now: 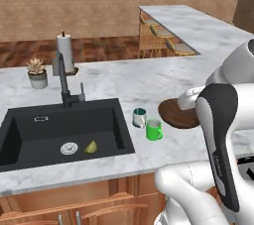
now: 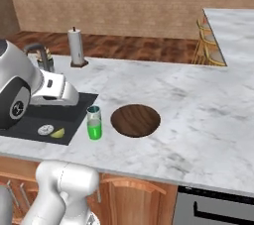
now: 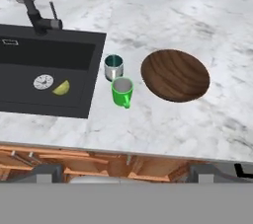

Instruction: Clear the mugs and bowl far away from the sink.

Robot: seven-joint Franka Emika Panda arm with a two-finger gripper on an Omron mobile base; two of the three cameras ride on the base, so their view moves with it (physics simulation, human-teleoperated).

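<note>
The gripper is held high with jaws apart and empty, so that the green mug, silver mug and bowl beside the sink are surveyed below it.

The tabletop is rendered as white, grey-veined marble with a smooth, faintly glossy finish. The sink is shown in matt black, its drain in silvery metal. The bowl is given a dark wood grain (satin rather than shiny). The green mug looks like glossy plastic or glaze; the grey mug appears metallic. Cabinet fronts are seen in warm wood.
</note>
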